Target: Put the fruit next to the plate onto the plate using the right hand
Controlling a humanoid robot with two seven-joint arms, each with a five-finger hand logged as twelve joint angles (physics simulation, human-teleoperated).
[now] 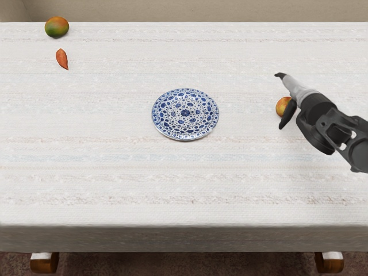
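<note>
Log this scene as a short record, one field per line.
plate: middle of the table, nothing on it
fruit: on the table, well to the right of the plate, not touching it
right hand: open at the fruit, one finger above it and one below it in the picture, not closed on it
left arm: not in view
mango: far left corner
red item: on the table near the mango, apart from it
task state: fruit not yet lifted or on the plate
</note>
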